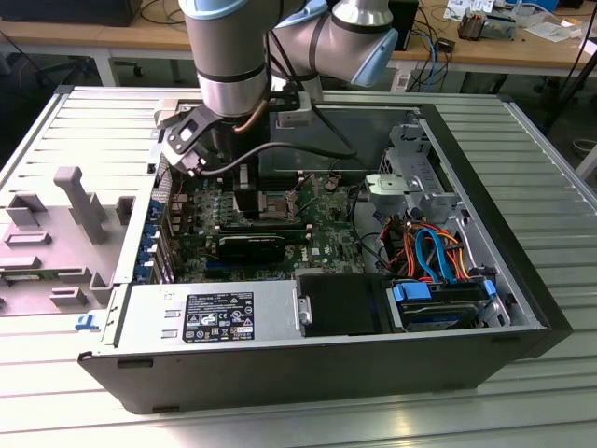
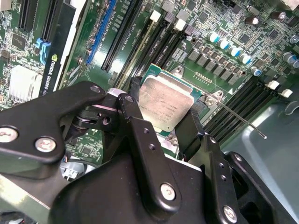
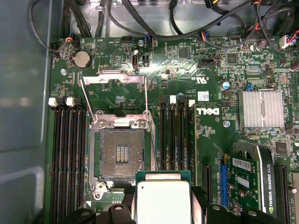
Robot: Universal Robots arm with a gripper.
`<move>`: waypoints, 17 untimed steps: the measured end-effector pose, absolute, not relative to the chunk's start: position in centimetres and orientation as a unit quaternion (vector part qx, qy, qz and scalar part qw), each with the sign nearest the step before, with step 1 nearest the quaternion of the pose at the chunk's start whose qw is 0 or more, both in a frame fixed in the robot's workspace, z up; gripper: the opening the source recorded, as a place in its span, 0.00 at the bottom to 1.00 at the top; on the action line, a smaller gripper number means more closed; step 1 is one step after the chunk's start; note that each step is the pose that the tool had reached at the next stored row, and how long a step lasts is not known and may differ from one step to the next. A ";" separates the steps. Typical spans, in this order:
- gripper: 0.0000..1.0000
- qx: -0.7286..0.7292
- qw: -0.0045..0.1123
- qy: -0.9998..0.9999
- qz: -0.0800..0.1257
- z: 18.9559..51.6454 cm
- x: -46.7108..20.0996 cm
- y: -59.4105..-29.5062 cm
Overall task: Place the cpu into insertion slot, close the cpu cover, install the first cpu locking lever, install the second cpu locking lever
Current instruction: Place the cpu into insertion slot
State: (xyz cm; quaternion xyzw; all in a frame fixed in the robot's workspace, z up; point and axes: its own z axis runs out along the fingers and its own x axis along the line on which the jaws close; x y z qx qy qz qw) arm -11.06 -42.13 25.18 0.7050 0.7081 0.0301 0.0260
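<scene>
In both wrist views my gripper point(image 2: 163, 112) point(image 3: 163, 207) is shut on the cpu point(image 2: 164, 100) point(image 3: 163, 198), a flat square chip with a dull silver top, gripped on two opposite edges by black fingers point(image 2: 135, 109). The cpu hangs above the board, just short of the insertion slot point(image 3: 120, 156), whose dark, gold-tinted centre lies bare. The cpu cover point(image 3: 119, 78) is swung open and lies back beyond the slot. Two thin wire levers point(image 3: 146, 100) point(image 2: 240, 117) are unlatched beside it. In the exterior view the arm reaches down into the open computer case point(image 1: 466, 308).
Black memory slots point(image 3: 70, 154) flank the socket on both sides. A graphics card point(image 3: 252, 177) and a finned heatsink point(image 3: 260, 108) lie to one side. Cable bundles point(image 3: 140, 23) run along the board's edge. A power supply point(image 1: 210, 313) and drive bay wiring point(image 1: 434, 252) fill the case's near side.
</scene>
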 end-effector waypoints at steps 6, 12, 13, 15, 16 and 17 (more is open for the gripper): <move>0.55 0.705 0.026 0.708 0.030 25.1 -11.2 -42.1; 0.55 0.705 0.026 0.708 0.030 25.1 -11.3 -42.1; 0.55 0.705 0.026 0.708 0.030 25.1 -11.3 -42.1; 0.55 0.705 0.026 0.708 0.030 25.1 -11.3 -42.1; 0.55 0.705 0.026 0.708 0.030 25.1 -11.3 -42.1; 0.55 0.705 0.026 0.708 0.030 25.1 -11.4 -42.1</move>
